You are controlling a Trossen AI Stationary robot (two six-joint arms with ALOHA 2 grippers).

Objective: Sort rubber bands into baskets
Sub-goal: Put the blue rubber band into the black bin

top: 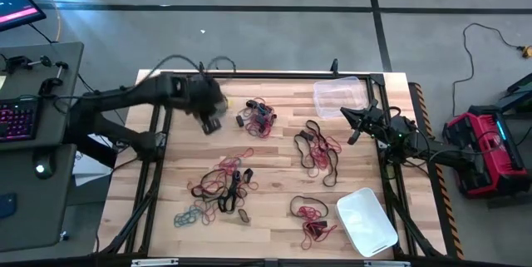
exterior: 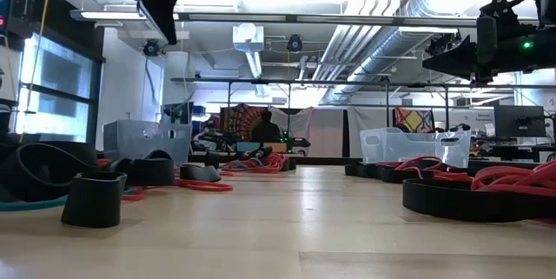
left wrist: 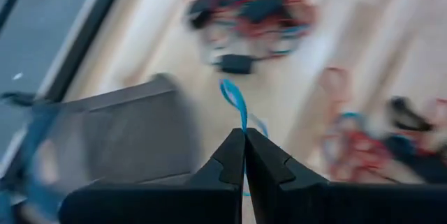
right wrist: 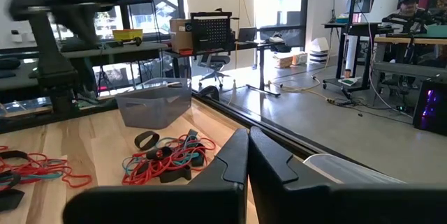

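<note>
My left gripper (left wrist: 245,132) is shut on a teal-blue rubber band (left wrist: 236,102) and hangs above the table's far left part (top: 212,120), beside the grey-tinted basket (left wrist: 119,140). Other rubber bands lie in loose red, teal and black heaps (top: 258,116), (top: 317,152), (top: 220,184), (top: 312,217). A clear basket (top: 341,96) stands at the far right, a whitish basket (top: 366,221) at the near right. My right gripper (top: 353,123) waits shut and level at the table's right edge, touching nothing. My left gripper pinches the teal-blue band between its two fingertips (left wrist: 230,155). A narrow loop of the band (left wrist: 230,93) sticks out past the tips. The fingers slant downward from above. The band is lifted clear of the table.
A small black piece (left wrist: 236,63) lies on the wood next to the far heap of bands. Bare wood (top: 274,167) shows between the heaps. Black frame rails (top: 391,175) run along the table's sides.
</note>
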